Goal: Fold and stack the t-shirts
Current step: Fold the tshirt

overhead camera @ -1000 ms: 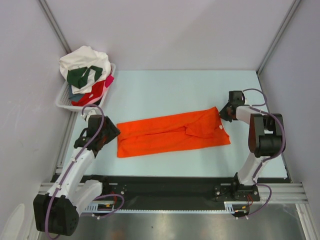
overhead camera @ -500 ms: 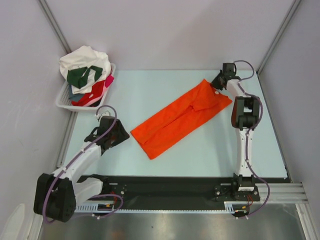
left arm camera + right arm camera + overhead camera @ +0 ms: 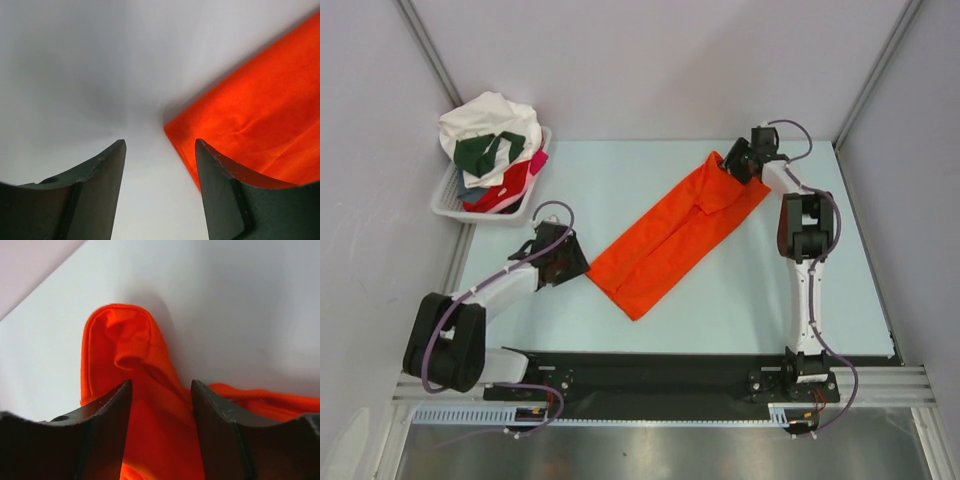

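Observation:
A bright orange t-shirt (image 3: 675,240), folded into a long strip, lies diagonally on the pale table (image 3: 580,180). My right gripper (image 3: 728,168) is at its far right end, open. In the right wrist view the fingers of the right gripper (image 3: 161,385) straddle a bunched fold of the orange t-shirt (image 3: 115,335) without pinching it. My left gripper (image 3: 578,267) sits low at the strip's near left corner. In the left wrist view the left gripper (image 3: 160,145) is open over bare table, with the orange t-shirt's (image 3: 260,125) corner just ahead of its right finger.
A white slatted basket (image 3: 448,205) at the far left corner holds a heap of other t-shirts: white (image 3: 485,118), dark green (image 3: 480,152), red (image 3: 505,187) and pink (image 3: 538,160). Grey walls close in the table on three sides. A black rail (image 3: 650,370) runs along the near edge.
The right gripper dragged the shirt's right end to the far right, swinging the strip diagonal, then opened. The left arm moved right to the strip's near corner.

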`<state>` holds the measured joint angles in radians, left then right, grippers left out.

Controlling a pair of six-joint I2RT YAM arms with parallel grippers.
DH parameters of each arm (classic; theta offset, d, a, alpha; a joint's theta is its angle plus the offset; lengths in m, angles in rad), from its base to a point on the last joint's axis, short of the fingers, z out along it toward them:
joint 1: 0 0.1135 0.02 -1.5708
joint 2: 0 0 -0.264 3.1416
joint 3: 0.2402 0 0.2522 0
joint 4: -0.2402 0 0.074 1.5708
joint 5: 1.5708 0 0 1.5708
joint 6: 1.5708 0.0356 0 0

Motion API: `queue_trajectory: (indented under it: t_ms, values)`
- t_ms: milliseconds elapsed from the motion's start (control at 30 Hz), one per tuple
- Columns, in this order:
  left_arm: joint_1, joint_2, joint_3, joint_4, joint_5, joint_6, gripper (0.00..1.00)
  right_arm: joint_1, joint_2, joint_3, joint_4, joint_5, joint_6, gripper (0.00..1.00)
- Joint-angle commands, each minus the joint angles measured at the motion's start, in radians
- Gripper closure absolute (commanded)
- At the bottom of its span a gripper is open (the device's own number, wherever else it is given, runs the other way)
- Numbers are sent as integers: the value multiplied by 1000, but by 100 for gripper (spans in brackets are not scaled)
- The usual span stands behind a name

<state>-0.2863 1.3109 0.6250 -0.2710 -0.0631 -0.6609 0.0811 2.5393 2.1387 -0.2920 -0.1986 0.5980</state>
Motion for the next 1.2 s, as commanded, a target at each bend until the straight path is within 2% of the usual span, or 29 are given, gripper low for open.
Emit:
queue_trajectory:
  t_ms: [0, 167, 333, 400, 500, 533, 600, 633, 733, 933, 1167]
  values:
    - [-5, 53, 64, 82, 29, 21, 37, -60, -171, -115, 57, 7, -38, 43]
    - [-10, 120, 99, 105, 55, 21, 47, -73, -281, -236, 66, 45, -78, 43]
    - [-17, 172, 105, 125, 55, 18, 47, -119, -373, -350, 122, 41, -64, 42]
    - [-22, 191, 111, 136, 55, 18, 50, -132, -387, -379, 119, 25, -52, 43]
    - [-28, 215, 111, 141, 55, 17, 59, -135, -433, -439, 103, 21, -35, 46]
    - [-30, 218, 108, 144, 55, 17, 67, -135, -445, -462, 114, 19, -29, 46]
    - [-33, 217, 91, 154, 55, 14, 73, -138, -470, -537, 140, 2, -3, 46]
    - [-34, 212, 85, 157, 55, 12, 83, -141, -482, -557, 166, -39, 6, 46]
    - [-45, 188, 61, 158, 55, 9, 100, -139, -473, -570, 200, -106, 2, 46]
    - [-73, 108, -13, 159, 55, -14, 99, -130, -421, -574, 195, -183, -53, 47]
    - [-79, 71, -38, 154, 55, -19, 100, -118, -373, -571, 202, -173, -59, 48]
